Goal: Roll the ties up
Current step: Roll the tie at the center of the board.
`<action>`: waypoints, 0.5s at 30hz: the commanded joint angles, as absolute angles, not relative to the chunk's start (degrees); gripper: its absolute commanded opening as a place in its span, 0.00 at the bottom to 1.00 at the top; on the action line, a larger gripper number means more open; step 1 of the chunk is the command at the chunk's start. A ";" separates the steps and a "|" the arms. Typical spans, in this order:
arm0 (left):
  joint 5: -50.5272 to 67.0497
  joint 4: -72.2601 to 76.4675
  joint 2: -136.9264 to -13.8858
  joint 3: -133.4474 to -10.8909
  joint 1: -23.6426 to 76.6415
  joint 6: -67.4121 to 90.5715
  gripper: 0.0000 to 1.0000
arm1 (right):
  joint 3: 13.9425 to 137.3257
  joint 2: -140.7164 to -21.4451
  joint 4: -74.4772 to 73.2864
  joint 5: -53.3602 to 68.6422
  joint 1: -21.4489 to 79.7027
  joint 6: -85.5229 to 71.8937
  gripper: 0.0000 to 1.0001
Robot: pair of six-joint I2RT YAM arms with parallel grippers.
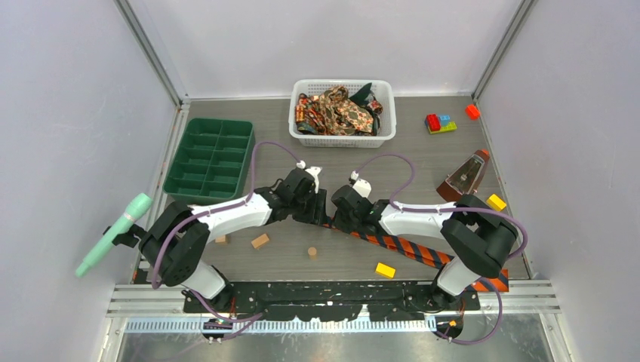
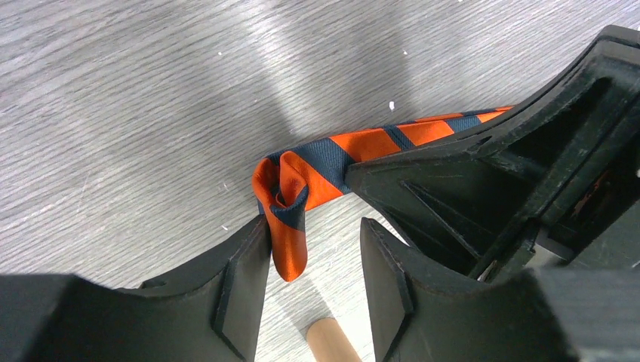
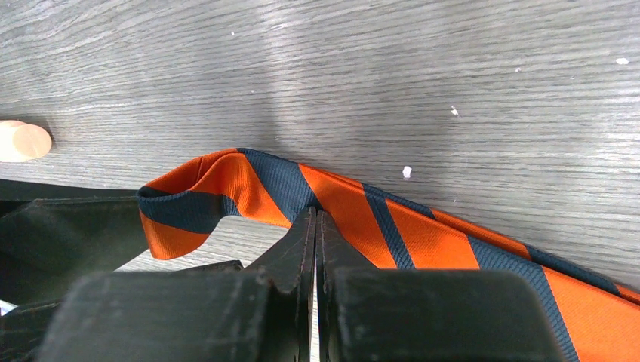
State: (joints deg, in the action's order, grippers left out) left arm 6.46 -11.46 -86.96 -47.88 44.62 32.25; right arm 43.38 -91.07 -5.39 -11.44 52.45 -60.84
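White arms (image 1: 234,215), purple cables (image 1: 253,160), black left pincer (image 2: 315,230) and right pincer (image 3: 315,226)

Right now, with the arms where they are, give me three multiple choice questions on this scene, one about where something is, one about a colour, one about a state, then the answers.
1. Where do the patterned ties lie?
A. Hanging from an arm.
B. In the white basket.
C. Flat along the near edge.

2. What colours has the striped tie at the right end effector?
A. Orange and dark blue.
B. Green and gold.
C. Red and white.

3. How does the right end effector stand?
A. Wide open.
B. Out of view.
C. Shut.

Answers:
1 B, they are heaped inside the basket at the back.
2 A, both wrist views show those stripes.
3 C, its fingers meet with no gap.
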 commanded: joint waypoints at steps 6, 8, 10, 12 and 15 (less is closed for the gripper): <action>5.79 -13.12 -84.52 -50.61 45.09 30.51 0.49 | 42.08 -92.97 -7.03 -11.01 52.60 -61.35 0.03; 5.38 -13.47 -84.36 -50.71 45.17 30.22 0.49 | 42.18 -92.99 -6.95 -10.97 52.64 -61.35 0.03; 5.28 -13.49 -84.37 -50.76 45.33 30.00 0.45 | 42.16 -92.99 -6.88 -10.93 52.65 -61.41 0.03; 5.36 -13.35 -84.87 -50.87 45.50 29.81 0.40 | 42.17 -93.03 -6.81 -10.79 52.65 -61.43 0.03; 5.69 -13.12 -85.92 -51.12 45.91 29.65 0.35 | 42.27 -93.11 -6.70 -10.58 52.65 -61.51 0.03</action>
State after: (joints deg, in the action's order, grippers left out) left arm 5.96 -13.15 -86.63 -48.75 45.21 30.81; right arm 43.31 -91.24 -4.91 -11.05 52.42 -61.30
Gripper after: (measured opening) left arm 0.372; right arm 0.051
